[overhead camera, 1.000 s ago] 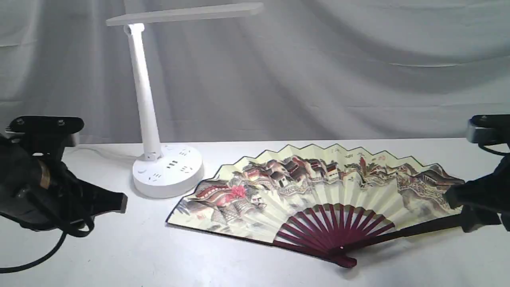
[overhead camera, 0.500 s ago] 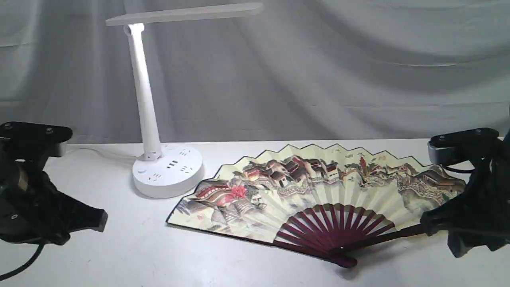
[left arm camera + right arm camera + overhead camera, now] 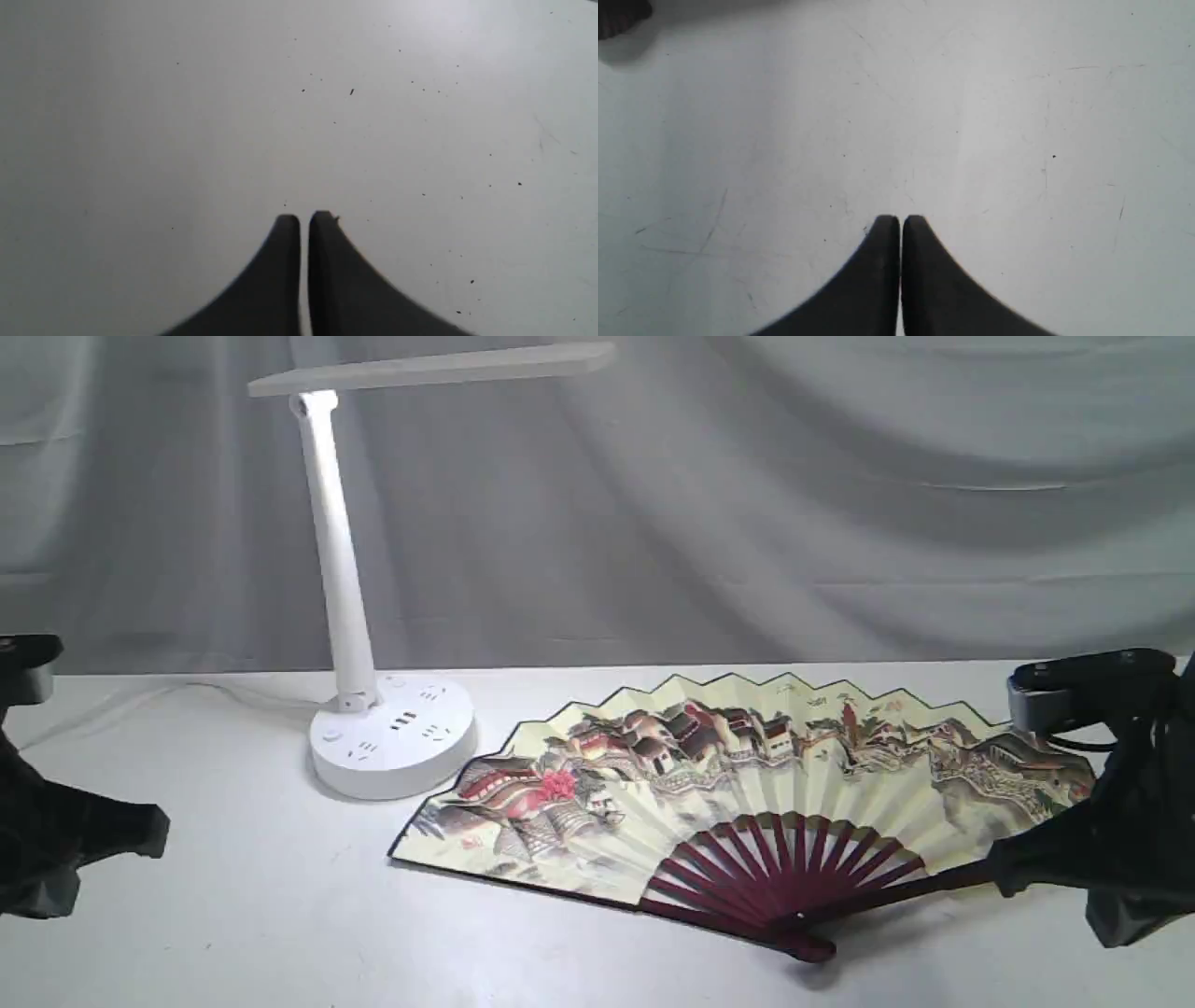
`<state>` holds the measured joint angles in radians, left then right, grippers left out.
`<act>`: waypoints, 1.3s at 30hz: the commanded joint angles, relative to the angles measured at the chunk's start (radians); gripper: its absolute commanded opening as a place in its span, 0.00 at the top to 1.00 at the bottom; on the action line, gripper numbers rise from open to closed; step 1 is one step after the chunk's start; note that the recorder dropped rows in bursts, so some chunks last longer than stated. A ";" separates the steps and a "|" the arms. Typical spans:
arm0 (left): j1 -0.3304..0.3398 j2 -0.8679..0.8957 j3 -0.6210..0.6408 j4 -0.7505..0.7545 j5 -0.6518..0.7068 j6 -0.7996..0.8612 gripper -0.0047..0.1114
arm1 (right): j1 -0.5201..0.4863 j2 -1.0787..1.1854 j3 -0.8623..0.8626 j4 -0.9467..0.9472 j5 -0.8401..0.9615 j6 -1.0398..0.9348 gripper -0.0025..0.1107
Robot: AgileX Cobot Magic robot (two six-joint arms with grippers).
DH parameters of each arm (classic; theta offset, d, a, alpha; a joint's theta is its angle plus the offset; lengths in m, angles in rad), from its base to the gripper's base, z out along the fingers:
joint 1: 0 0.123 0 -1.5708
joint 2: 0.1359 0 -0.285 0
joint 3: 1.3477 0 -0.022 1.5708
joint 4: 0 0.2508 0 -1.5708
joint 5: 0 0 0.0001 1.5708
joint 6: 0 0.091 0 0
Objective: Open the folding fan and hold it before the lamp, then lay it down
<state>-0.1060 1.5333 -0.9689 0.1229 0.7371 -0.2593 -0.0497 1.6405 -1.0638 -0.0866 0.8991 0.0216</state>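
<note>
The folding fan (image 3: 747, 775) lies spread open and flat on the white table, painted side up, its maroon ribs meeting at a pivot near the front. The lamp (image 3: 341, 569) stands behind and to the left of it, its round base (image 3: 392, 747) close to the fan's left tip. My left gripper (image 3: 159, 831) sits at the far left edge, shut and empty over bare table (image 3: 303, 218). My right gripper (image 3: 1001, 875) hovers well above the table by the outer end of the fan's right rib, shut, with only tabletop in front of its fingertips (image 3: 900, 218).
A grey cloth backdrop (image 3: 840, 504) hangs behind the table. The lamp's white cord (image 3: 233, 695) trails left from the base. A dark blurred shape (image 3: 616, 16) shows in a corner of the right wrist view.
The left arm has pulled back to the left edge with its jaws closed. The right gripper has moved toward the front beside the fan's right rib and shut. The fan has stayed put.
</note>
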 commanded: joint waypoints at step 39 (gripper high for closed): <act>0.003 -0.009 -0.035 -0.058 0.056 0.139 0.96 | -0.171 -0.088 0.061 0.097 -0.053 -0.068 0.98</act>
<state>-0.1044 1.5333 -0.9950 0.0605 0.8072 -0.1231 -0.2127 1.5593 -1.0079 -0.0093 0.8552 -0.0225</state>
